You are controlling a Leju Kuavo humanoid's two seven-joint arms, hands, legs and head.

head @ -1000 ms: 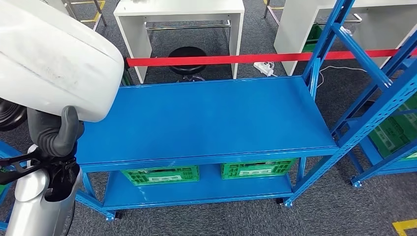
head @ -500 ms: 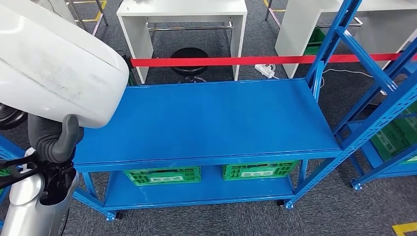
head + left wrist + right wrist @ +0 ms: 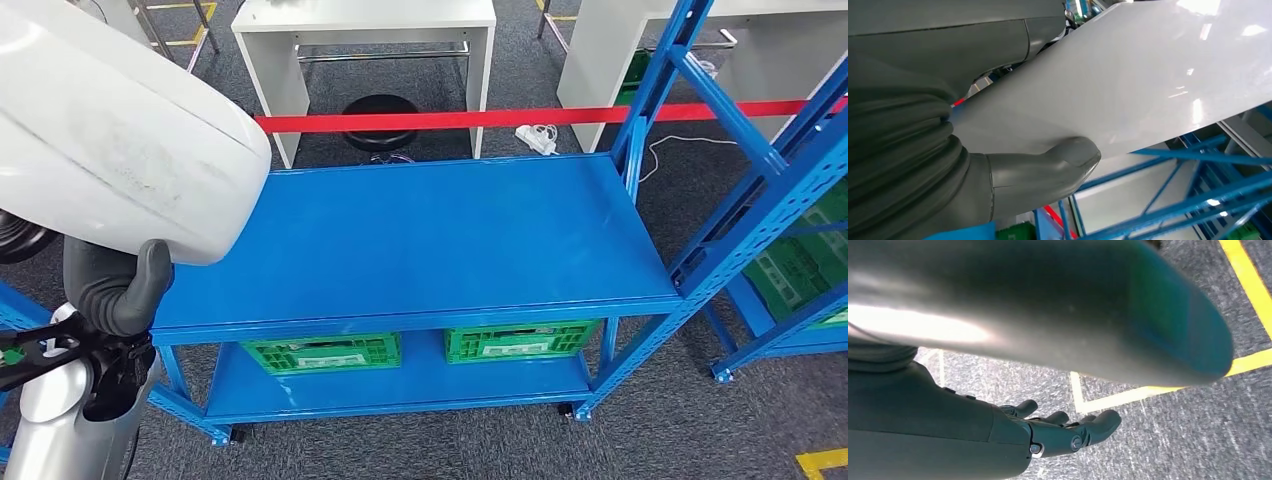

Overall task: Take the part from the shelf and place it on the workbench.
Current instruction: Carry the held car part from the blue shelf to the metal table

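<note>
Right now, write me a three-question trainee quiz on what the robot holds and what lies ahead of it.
1. True or false: the left hand grips the large white part.
2. What sits on the lower shelf of the blue workbench? A) a black stool B) two green crates C) a power strip
3. Fill in: the right hand hangs over grey carpet marked with ______ lines.

Key
1. True: the thumb presses against the white part.
2. B: the green crates stand side by side under the top.
3. Yellow: the yellow lines cross the floor.
</note>
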